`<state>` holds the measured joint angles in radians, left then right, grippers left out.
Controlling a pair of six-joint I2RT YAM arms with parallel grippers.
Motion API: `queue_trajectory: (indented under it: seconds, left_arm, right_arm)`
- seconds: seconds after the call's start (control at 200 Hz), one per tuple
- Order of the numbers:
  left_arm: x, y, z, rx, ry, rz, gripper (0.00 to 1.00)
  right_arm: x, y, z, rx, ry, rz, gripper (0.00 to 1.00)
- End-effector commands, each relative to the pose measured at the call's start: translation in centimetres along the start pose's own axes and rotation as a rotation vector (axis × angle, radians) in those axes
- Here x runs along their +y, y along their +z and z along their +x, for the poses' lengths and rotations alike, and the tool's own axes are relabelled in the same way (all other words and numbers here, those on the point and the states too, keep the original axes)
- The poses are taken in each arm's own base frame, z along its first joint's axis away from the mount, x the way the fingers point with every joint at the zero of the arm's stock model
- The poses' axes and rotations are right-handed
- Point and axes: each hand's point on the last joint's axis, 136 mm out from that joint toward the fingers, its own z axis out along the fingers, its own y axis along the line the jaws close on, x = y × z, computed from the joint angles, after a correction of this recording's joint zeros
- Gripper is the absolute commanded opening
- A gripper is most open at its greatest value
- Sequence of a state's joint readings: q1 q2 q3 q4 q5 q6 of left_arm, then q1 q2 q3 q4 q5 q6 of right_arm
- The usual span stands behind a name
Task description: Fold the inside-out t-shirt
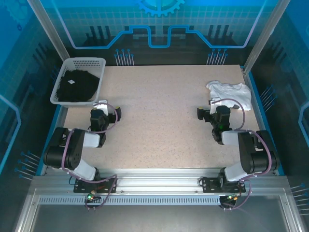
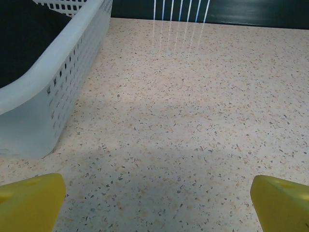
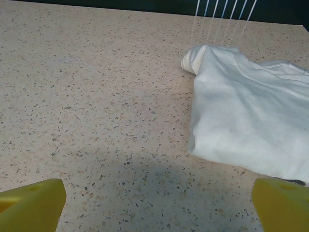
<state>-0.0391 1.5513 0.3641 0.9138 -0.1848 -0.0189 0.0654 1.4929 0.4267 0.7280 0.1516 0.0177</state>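
Inside-out t-shirt (image 1: 75,86) is lying bunched up as a black heap inside the white perforated basket (image 1: 86,61), which is sitting at the 10 o'clock corner of the table (image 1: 159,116). A small white tag (image 1: 71,81) is showing on top of the heap. From the left wrist you are seeing the dark cloth (image 2: 19,38) behind the basket's wall (image 2: 58,82), off at 10 o'clock from the fingers.

Your left pincer (image 1: 106,109) is hanging just in front of the basket's near end, at its 5 o'clock side. It is standing released, with the yellow fingertips (image 2: 29,200) spread wide and bare table between them (image 2: 154,203). It is touching neither the basket nor the inside-out t-shirt.

Your right pincer (image 1: 212,109) is also standing released and grasping nothing, its yellow fingertips (image 3: 282,200) wide apart (image 3: 154,203). A crumpled white garment (image 1: 234,93) is lying at the table's 2 o'clock corner. From the right wrist it (image 3: 251,121) is spreading out at 1 o'clock, its near edge reaching close to the right-hand fingertip.
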Motion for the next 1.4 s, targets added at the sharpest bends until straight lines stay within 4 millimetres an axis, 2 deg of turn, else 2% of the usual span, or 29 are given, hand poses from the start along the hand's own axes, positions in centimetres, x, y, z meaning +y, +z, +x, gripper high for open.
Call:
queue_trajectory:
  seconds: [0.0, 0.97, 1.06, 1.18, 1.25, 1.316, 1.391]
  left_arm:
    - [-0.1, 0.2, -1.0, -0.025, 0.010, 0.015, 0.99]
    - [-0.1, 0.2, -1.0, -0.021, 0.007, 0.018, 0.99]
    - [1.1, -0.1, -1.6, -0.029, -0.018, -0.048, 0.99]
    - [2.1, -1.2, -3.5, -0.017, -0.043, -0.106, 0.99]
    - [2.7, -2.3, -5.0, -0.028, -0.070, -0.146, 0.99]
    - [3.4, -3.5, -6.3, -0.040, -0.165, -0.182, 0.99]
    - [2.4, -4.8, -7.7, -0.015, -0.270, -0.128, 0.99]
  right_arm:
    - [0.5, 0.1, -0.6, -0.030, -0.011, -0.016, 1.00]
    - [0.5, 0.1, -0.5, -0.027, -0.003, -0.035, 1.00]
    - [0.0, -0.1, -1.0, -0.029, 0.005, 0.003, 1.00]
    - [-1.7, -1.6, -2.6, 0.008, 0.057, 0.093, 1.00]
    - [-3.1, -3.3, -3.7, 0.000, 0.125, 0.160, 1.00]
    - [-3.9, -5.2, -5.2, -0.055, 0.194, 0.185, 1.00]
    - [-5.0, -7.5, -6.6, -0.097, 0.304, 0.219, 1.00]
